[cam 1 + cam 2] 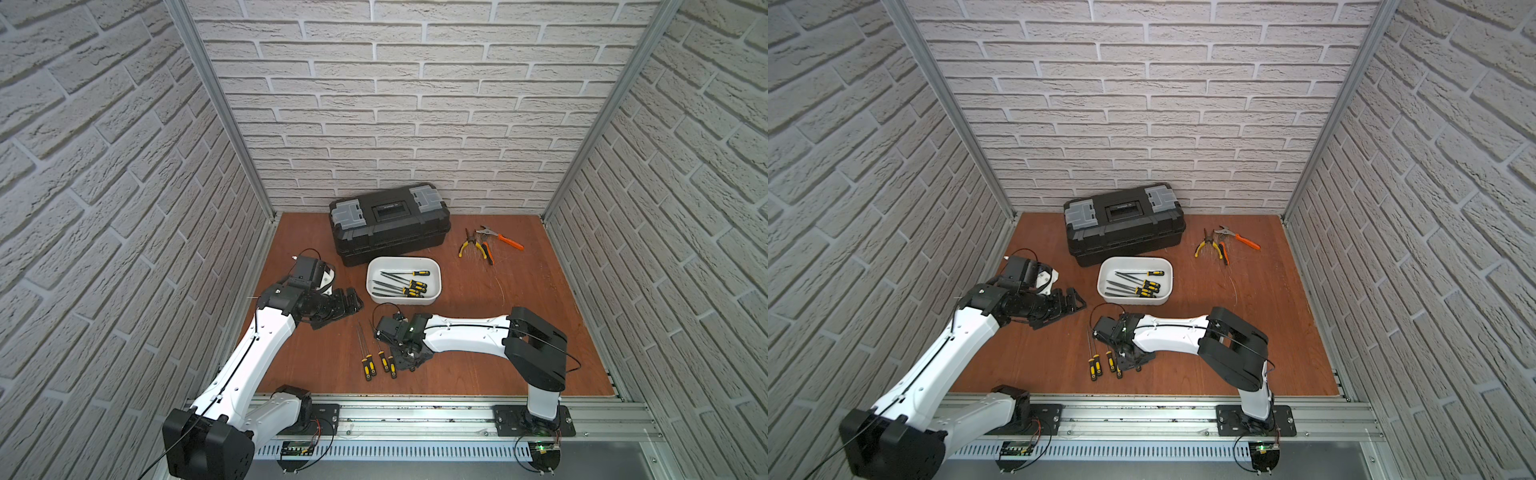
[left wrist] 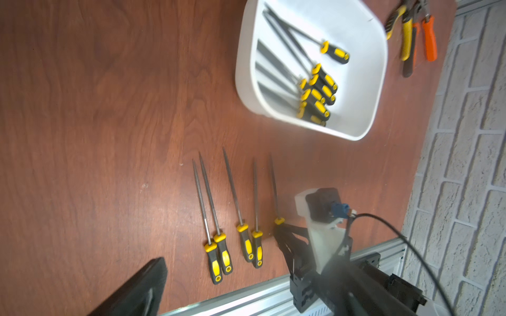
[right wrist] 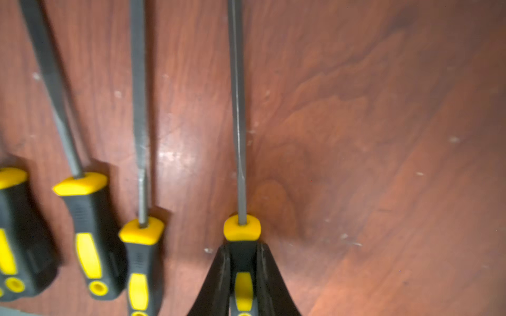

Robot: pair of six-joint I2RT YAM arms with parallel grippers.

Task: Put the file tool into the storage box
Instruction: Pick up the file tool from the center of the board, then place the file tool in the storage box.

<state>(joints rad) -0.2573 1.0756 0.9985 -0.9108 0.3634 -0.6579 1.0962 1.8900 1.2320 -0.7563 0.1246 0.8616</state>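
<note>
Right gripper point(image 3: 242, 251) pinches needle file point(image 3: 237, 109) by its thick handle, likely easier than the thin shaft, for lift to storage box point(image 1: 402, 259); 4 other files point(image 2: 219, 232) beside. Left gripper point(image 1: 352, 300) parked aside, jaws wide open.

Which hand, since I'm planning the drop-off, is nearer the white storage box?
Left. The left hand sits close beside the storage box, at its left end. The right hand is farther off, in front of the box, shut on a file by its handle.

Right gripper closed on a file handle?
Yes, the right gripper pinches the black-and-yellow handle of the file at the row's end.
</note>
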